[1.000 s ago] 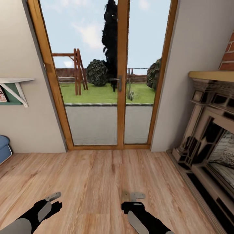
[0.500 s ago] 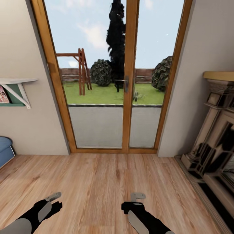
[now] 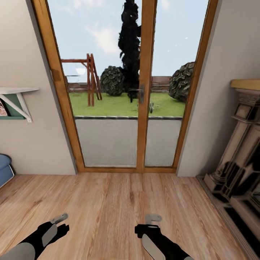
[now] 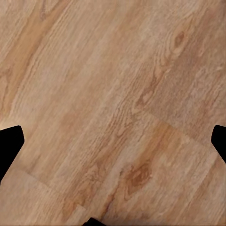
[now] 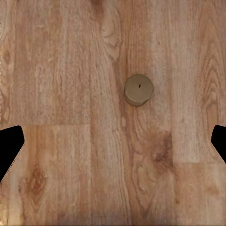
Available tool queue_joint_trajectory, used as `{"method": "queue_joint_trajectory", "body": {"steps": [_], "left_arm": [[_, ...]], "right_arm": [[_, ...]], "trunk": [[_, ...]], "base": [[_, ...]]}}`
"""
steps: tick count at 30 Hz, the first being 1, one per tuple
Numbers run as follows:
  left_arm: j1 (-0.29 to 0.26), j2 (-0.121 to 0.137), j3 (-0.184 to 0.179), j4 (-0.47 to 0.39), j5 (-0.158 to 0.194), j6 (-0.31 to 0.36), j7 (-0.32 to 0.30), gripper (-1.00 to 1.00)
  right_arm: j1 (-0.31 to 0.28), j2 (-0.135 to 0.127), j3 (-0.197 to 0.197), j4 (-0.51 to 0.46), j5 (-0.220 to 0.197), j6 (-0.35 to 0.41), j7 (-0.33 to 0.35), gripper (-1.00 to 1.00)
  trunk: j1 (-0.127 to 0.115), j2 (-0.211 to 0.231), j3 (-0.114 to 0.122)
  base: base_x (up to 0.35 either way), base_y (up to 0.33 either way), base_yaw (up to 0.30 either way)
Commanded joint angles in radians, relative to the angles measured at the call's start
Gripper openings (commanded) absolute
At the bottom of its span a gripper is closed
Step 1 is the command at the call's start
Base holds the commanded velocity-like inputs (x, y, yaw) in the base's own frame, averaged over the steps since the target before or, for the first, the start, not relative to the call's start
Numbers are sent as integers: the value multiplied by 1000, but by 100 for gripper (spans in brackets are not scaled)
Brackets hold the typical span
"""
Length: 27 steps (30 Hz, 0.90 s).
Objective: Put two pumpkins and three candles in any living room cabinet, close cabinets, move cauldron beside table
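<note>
A candle (image 5: 138,89) lies on the wooden floor (image 3: 108,202), seen end-on from above in the right wrist view, a little above the centre of that frame, with bare boards all round it and nothing touching it. The right pincer (image 5: 113,141) hangs over it with its jaws spread wide, the two dark fingertips sitting at the far left and far right edges of the frame, empty. The left pincer (image 4: 113,141) is likewise spread and empty over plain floorboards.

In the head view both arms show at the bottom of the frame, the left pincer at lower left and the right pincer just right of centre. Ahead, filling the upper middle, stands a glazed double door (image 3: 144,90) onto a garden; a fireplace (image 3: 238,159) occupies the right edge and a small wall shelf (image 3: 14,97) the left edge.

As a judgement, the task looks early: this candle is not yet picked up, and storing the goods, closing up and moving the cauldron all seem to remain.
</note>
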Motion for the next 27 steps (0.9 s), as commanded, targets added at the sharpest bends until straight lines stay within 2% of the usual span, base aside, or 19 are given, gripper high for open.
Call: {"method": "queue_joint_trajectory", "body": {"steps": [1, 12, 27], "left_arm": [[0, 1, -8, -3, 10, 5, 7, 100], [0, 1, -8, -3, 10, 5, 7, 100], [0, 1, -8, -3, 10, 5, 7, 100]], "right_arm": [[-1, -1, 5, -1, -5, 4, -6, 100], [-1, -1, 5, 33, -6, 2, -3, 100], [-1, -1, 5, 42, -6, 2, 19, 100]], "trunk": [[0, -1, -1], [0, -1, -1], [0, -1, -1]], "base": [[196, 101, 0], [162, 62, 0], [71, 65, 0]]}}
